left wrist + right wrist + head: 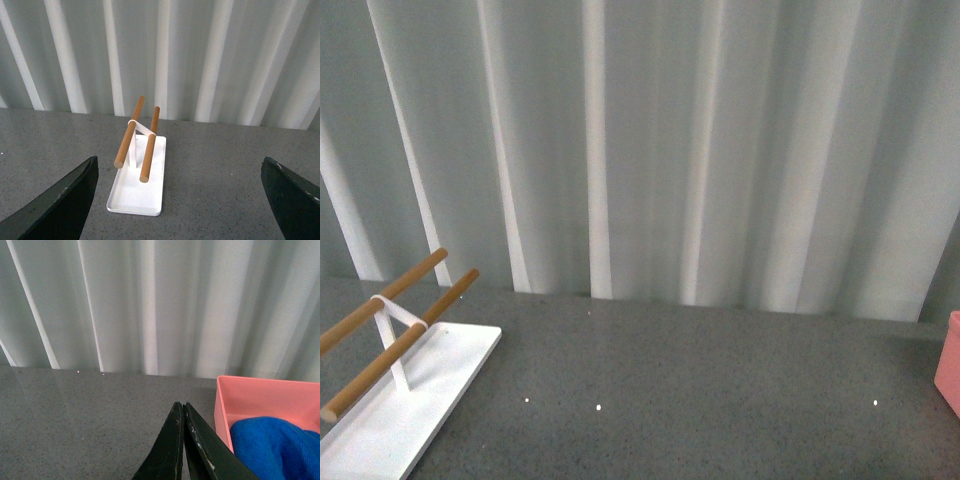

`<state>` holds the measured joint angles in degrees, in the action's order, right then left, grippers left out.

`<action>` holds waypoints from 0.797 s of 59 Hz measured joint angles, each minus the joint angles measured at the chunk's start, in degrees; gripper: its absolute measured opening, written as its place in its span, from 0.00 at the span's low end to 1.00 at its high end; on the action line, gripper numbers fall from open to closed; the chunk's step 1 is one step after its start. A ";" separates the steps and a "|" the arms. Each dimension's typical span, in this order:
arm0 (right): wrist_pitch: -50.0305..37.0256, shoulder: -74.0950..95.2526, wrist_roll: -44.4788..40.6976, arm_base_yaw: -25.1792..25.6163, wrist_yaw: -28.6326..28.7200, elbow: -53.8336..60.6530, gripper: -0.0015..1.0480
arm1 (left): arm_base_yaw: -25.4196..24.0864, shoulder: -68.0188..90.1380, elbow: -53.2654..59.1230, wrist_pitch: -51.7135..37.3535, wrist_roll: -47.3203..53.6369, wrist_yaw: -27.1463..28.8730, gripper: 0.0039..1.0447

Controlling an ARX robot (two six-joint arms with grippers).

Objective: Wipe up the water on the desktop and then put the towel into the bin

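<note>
Two sets of fingers: left gripper [180, 200] spread wide, right gripper [183, 440] pressed together, empty. Towel [275, 447] lies in bin [270, 395] on worktop [700, 380]. No writing legible.

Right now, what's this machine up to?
Nothing is being held. The blue towel lies inside the pink bin, beside the right tool, which is shut and empty. The left tool is open above the speckled desktop, facing a white tray with two wooden rods.

Perhaps a lab test booth: speckled grey desktop [700, 390] before pale pleated curtain [670, 140].
</note>
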<state>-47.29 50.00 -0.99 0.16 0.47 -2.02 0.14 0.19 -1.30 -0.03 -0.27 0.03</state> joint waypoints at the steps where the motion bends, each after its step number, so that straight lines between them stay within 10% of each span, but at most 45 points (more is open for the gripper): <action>1: 0.79 -0.87 0.00 0.00 0.00 0.15 0.03 | 0.00 0.00 0.00 0.00 0.00 0.00 0.94; 47: 28.04 -30.88 0.26 -0.02 -0.22 0.68 0.03 | 0.00 0.00 0.00 0.00 0.00 0.00 0.94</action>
<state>-19.25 19.11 -0.73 0.14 0.25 -1.34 0.14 0.19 -1.30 -0.03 -0.27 0.03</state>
